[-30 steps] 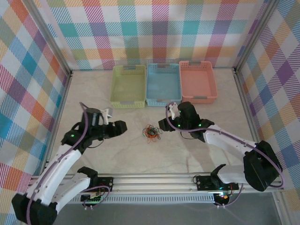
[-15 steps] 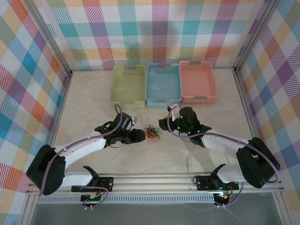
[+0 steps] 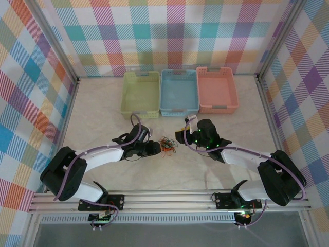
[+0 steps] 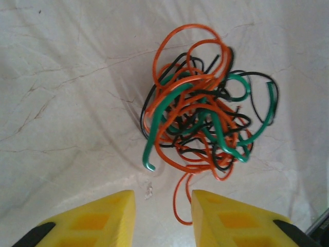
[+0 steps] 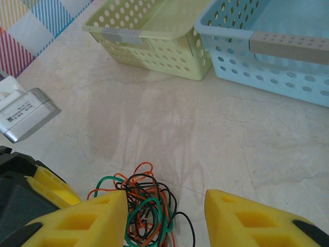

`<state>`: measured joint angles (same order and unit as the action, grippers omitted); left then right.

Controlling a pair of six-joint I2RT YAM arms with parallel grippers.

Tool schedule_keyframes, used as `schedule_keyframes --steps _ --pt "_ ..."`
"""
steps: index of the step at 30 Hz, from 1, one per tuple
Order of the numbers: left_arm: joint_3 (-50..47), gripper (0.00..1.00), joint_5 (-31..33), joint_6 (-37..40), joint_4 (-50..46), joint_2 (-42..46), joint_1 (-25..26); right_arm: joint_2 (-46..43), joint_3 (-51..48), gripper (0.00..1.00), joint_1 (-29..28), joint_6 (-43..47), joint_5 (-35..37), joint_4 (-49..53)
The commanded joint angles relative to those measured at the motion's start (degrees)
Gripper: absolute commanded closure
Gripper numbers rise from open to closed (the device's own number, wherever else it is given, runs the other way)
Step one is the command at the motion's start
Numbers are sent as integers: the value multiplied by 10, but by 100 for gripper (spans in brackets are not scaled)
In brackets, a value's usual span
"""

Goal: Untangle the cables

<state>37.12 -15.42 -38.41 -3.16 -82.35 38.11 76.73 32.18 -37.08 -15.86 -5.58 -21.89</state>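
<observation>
The thin orange, black and green cables [image 4: 198,121] lie in one knot, none pulled free, with the left gripper [image 4: 163,199] just left and the right gripper [image 5: 165,199] just right, both with fingers apart.

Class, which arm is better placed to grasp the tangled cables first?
Probably the left. The left gripper is open with the cables just ahead, an orange strand trailing into its gap. The right gripper has them off-centre, partly behind one finger.

Nothing readable here — just a label with print too small to make out.
</observation>
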Motion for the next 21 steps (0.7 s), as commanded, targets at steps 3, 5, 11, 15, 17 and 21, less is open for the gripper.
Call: schedule_keyframes --steps 3,5,11,15,17,21 --pt "4 66 18 -4 19 -5 6 12 11 56 4 -10 -1 -12" --pt "9 66 22 -2 9 -6 6 16 15 55 3 -9 -3 -8" --pt "14 67 25 -8 15 -16 6 16 14 56 4 -10 -5 -10" --pt "26 67 10 -23 30 -39 5 21 18 55 4 -10 -10 -7" --pt "29 68 8 -27 32 -44 5 22 21 55 4 -10 -12 -4" --pt "32 71 14 -32 27 -49 5 21 18 55 4 -9 -11 -4"
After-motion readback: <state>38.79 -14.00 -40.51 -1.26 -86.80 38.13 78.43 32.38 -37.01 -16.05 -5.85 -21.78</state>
